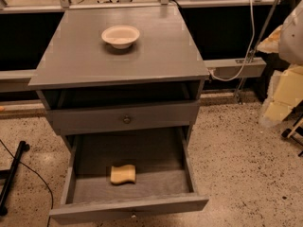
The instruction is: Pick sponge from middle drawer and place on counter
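The pale-yellow sponge (123, 174) lies flat on the textured floor of the middle drawer (69, 176), a little left of centre and towards the front. The drawer is pulled far out of the grey cabinet. The counter (85, 56) is the flat grey top slab above it. A cream round bowl (120, 36) stands on the counter's far middle. My gripper is at the right edge of the view, above and to the right of the sponge.
The drawer above is slightly pulled out, and its front carries a round knob (126, 119). A black pole (12, 174) and a cable lie on the speckled floor at left. The pale-yellow and white parts of my gripper hang at right. A white cable (247, 37) hangs behind the cabinet.
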### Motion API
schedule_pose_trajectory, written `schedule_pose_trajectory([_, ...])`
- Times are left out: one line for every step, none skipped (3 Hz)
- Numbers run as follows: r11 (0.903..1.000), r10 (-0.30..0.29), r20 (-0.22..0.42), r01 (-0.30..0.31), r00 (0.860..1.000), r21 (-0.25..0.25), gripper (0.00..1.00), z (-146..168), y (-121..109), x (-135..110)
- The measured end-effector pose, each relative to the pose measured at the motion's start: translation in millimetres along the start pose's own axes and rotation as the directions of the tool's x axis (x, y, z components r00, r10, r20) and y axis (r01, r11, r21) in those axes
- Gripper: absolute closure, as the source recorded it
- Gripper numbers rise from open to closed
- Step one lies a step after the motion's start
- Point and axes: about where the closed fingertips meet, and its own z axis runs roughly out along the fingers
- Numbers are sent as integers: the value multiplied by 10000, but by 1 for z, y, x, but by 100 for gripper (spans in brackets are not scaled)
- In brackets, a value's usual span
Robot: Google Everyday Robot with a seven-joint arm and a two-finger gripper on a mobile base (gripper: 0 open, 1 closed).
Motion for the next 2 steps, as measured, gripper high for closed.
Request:
schedule_pose_trajectory([10000,0,1,0,10000,2,0,0,0,0])
schedule_pose_trajectory([9997,29,897,-51,9960,245,0,21,13,-1])
